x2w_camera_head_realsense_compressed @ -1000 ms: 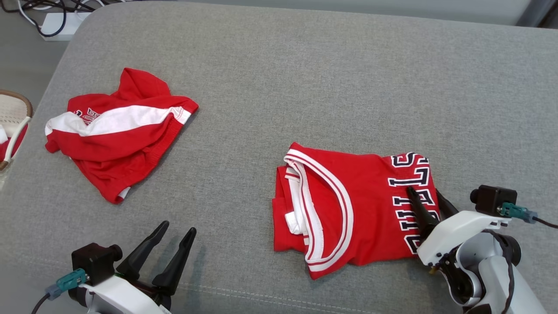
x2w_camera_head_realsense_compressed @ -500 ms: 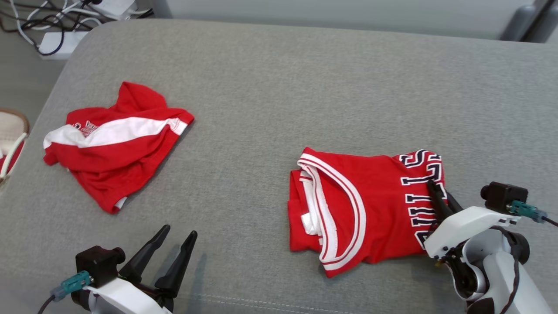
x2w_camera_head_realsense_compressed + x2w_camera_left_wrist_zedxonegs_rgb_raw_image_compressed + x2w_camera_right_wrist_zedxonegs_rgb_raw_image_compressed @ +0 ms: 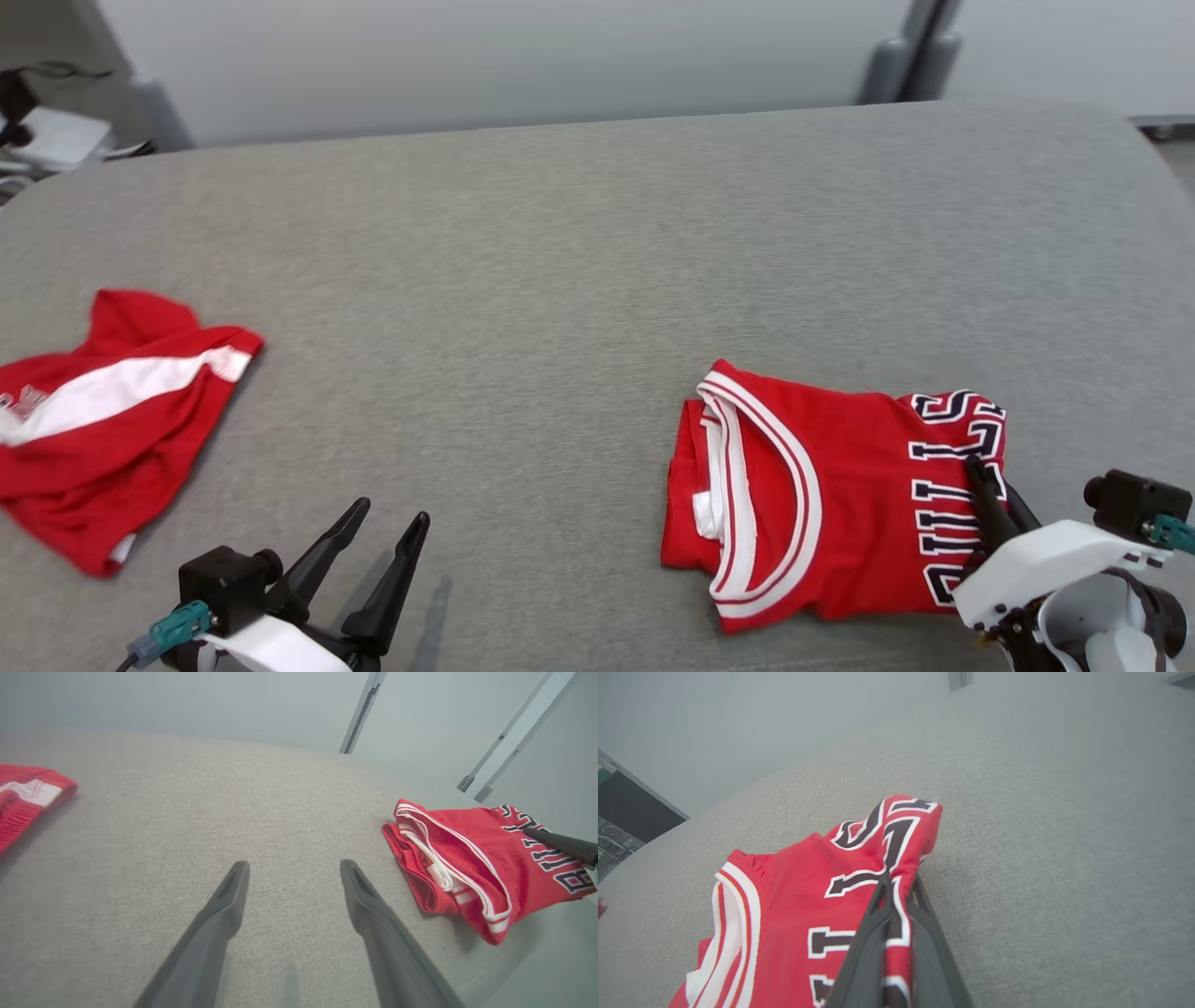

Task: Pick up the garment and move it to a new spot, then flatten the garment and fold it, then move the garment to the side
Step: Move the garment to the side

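A grey padded surface (image 3: 560,280) with rounded corners spreads across the head view, and a pale wall (image 3: 467,65) stands behind its far edge. A grey post (image 3: 910,51) rises against that wall toward the right.

The folded red jersey (image 3: 822,504) is at the near right part of the surface. Its white-and-red striped neckline faces left, and black letters outlined in white run along its right edge. A second red garment with a white band (image 3: 103,429) lies crumpled at the left edge of the head view, well apart from the jersey.

The right tool (image 3: 990,478) is at the jersey's lettered edge. In the right wrist view its two dark fingers (image 3: 873,933) are pressed together on a ridge of the red cloth, which stands pinched between them with the lettering running up through the gap. The lettered side of the jersey is raised off the surface.

The left tool (image 3: 392,511) hangs over bare grey fabric at the near left, between the two garments and touching neither. Its fingers (image 3: 224,905) are spread wide apart with nothing between them.
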{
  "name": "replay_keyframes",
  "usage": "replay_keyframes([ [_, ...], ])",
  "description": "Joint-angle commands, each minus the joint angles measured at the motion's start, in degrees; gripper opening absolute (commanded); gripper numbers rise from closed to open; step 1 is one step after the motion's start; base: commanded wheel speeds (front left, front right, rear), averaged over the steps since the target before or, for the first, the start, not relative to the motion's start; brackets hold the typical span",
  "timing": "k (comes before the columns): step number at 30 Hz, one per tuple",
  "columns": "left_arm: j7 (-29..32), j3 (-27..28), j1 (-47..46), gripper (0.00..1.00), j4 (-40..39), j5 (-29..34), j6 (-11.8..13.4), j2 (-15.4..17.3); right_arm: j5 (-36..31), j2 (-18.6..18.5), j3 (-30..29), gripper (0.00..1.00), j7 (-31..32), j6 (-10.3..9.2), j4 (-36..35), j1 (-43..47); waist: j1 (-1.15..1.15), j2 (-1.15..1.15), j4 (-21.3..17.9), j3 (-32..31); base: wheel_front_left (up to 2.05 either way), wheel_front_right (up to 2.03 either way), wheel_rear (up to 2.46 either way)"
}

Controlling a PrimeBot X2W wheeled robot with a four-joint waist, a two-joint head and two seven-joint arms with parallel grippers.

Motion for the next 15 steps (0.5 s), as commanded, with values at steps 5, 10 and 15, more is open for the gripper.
replay_keyframes([
  [5,-0.35,4.17,0.49,1.0,-2.67,2.16,-0.23,0.53,1.06,-0.46,1.16,0.0,0.32,0.08,-4.91,2.92,0.0,0.0,-8.26,-0.91,0.0,0.0,0.0],
  [10,-0.35,6.08,1.97,1.0,-5.3,3.44,-0.23,0.69,0.86,-0.46,2.26,0.0,-0.05,0.08,-6.96,4.72,0.0,0.0,-11.66,0.67,0.0,0.0,0.0],
  [15,-0.35,8.55,3.98,1.0,-11.03,4.01,-0.23,2.91,-5.48,-0.46,3.58,0.0,-1.99,0.08,-7.98,1.52,0.0,0.0,-11.89,4.48,0.0,0.0,0.0],
])
